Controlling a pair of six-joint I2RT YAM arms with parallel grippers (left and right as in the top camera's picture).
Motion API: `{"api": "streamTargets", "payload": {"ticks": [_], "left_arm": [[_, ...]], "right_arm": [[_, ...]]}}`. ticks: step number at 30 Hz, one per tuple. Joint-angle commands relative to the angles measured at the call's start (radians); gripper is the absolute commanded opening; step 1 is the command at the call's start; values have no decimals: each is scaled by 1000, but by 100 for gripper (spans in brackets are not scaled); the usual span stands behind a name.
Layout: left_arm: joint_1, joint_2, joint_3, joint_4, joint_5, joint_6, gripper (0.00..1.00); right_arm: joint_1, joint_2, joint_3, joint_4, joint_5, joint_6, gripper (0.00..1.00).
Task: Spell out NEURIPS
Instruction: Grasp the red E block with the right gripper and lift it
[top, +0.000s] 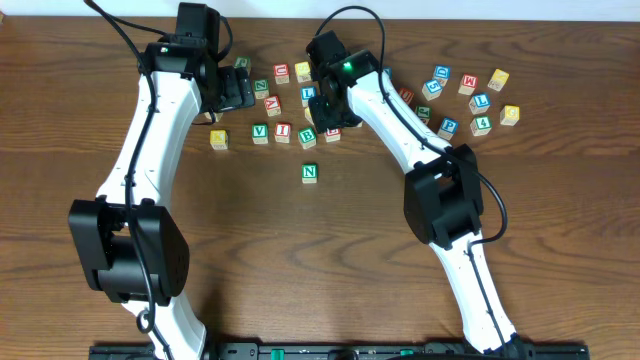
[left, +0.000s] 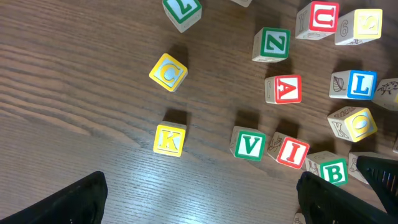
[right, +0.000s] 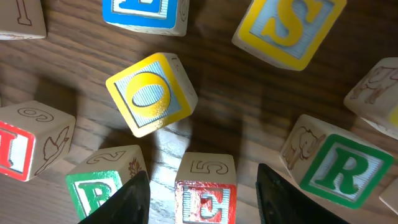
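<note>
A green N cube (top: 309, 172) lies alone in front of the scattered cubes. My right gripper (right: 202, 177) hangs low over the cluster (top: 330, 115), its jaws on either side of the red E cube (right: 205, 196) with a gap on both sides. Close by are a green R cube (right: 345, 168) and a yellow S cube (right: 289, 25). A red U cube (left: 324, 17) and a red I cube (left: 292, 152) show in the left wrist view. A blue P cube (top: 449, 127) sits at the right. My left gripper (left: 199, 186) is open above bare wood.
Other cubes crowd the E: a green B (right: 96, 193) to its left and a yellow O (right: 149, 93) behind it. A yellow K (left: 168, 139), yellow C (left: 168, 73) and green V (left: 250, 145) lie ahead of the left gripper. More cubes sit at the back right (top: 470, 100).
</note>
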Motion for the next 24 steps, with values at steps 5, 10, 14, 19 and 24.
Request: {"api": "streamTargets", "payload": {"ticks": [5,10,14,19,24], "left_arm": [[0,7,24,-6,-16,-5,96],[0,7,24,-6,-16,-5,96],[0,7,24,-6,-16,-5,96],[0,7,24,-6,-16,-5,96],[0,7,24,1,-16,-5,96]], "right_arm": [[12,53,5,-4,14,-10,47],[12,53,5,-3,14,-10,42],[12,53,6,-3,14,-10,36],[4,45,8,-21,7,2,30],[-3,9,8,-51,7,21,23]]}}
